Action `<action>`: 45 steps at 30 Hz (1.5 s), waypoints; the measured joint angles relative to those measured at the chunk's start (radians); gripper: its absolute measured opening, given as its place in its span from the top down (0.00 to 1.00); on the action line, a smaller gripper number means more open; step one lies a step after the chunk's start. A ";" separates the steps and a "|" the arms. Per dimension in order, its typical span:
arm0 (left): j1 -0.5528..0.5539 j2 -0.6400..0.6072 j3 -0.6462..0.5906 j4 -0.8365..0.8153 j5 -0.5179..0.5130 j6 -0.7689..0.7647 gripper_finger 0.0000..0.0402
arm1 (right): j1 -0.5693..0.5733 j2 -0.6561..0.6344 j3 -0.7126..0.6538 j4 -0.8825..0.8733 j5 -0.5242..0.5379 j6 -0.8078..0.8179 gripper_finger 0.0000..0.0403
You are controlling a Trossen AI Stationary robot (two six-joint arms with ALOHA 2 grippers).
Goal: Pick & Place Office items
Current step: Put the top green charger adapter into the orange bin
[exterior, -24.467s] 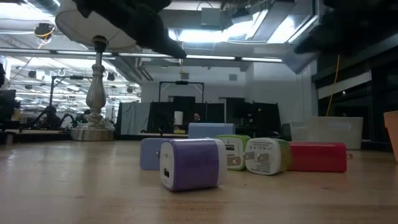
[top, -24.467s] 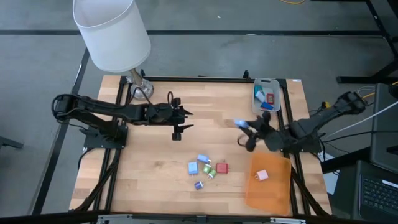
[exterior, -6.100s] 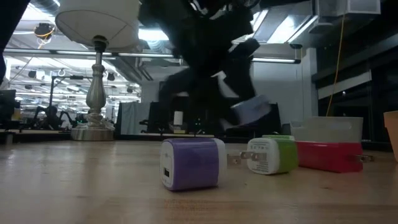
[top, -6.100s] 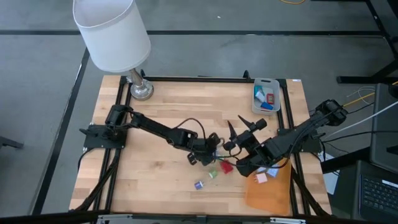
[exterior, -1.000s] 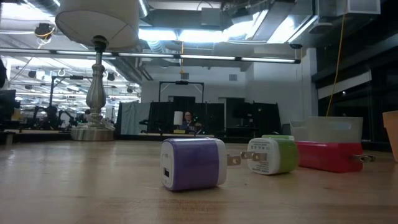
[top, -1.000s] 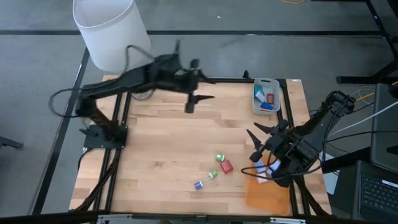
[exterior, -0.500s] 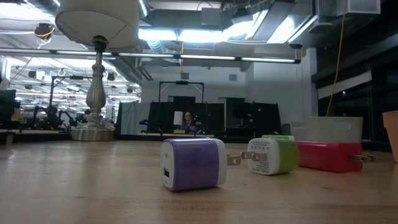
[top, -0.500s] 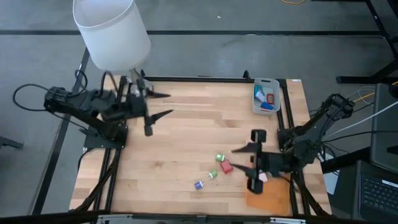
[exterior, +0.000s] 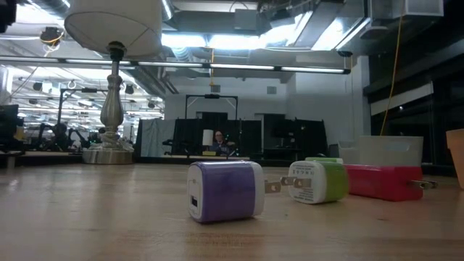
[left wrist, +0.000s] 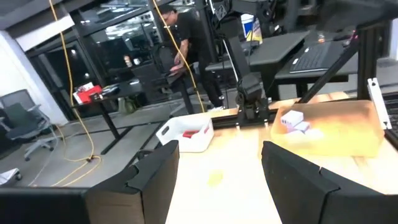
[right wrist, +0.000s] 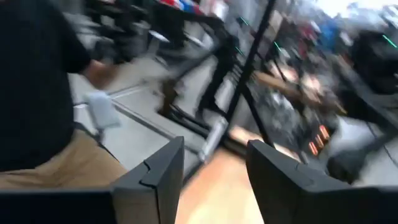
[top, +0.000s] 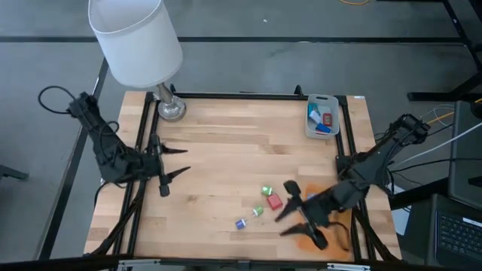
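Several tiny blocks lie loose on the wooden table: a green one, a red one, a smaller green one and a purple one. The low view shows the purple, green and red blocks resting flat. Two pale blocks lie on the orange sheet. My left gripper is open near the table's left edge. My right gripper is open, raised just right of the red and purple blocks.
A grey tray at the far right corner holds blue and red pieces. A lamp with a white shade stands at the far left corner on its metal base. The orange sheet lies under my right arm. A person shows in the room beyond.
My left arm has swung from above the far middle of the table back to the left edge and has gone up, staying open. My right gripper has moved from over the bare table toward the near edge and the blocks, turning as it went. The pale blue blocks are no longer beside the red and green ones.
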 joint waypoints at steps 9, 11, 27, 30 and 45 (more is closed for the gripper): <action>-0.056 0.002 -0.064 0.122 -0.004 -0.012 0.44 | 0.000 0.018 -0.001 -0.060 0.084 0.202 0.58; -0.056 0.002 -0.064 0.123 -0.002 -0.008 0.44 | 0.001 0.017 0.000 -0.045 0.077 0.197 0.58; -0.043 0.005 -0.064 0.313 0.004 0.028 0.44 | -0.012 0.018 0.000 -0.092 0.251 0.242 0.58; -0.045 -0.008 -0.064 0.163 0.116 -0.027 0.44 | -0.011 0.013 -0.014 -0.086 0.293 0.278 0.58; 0.013 -0.286 -0.494 0.456 0.407 -0.044 0.44 | -0.010 -0.309 -0.678 0.454 0.302 0.319 0.58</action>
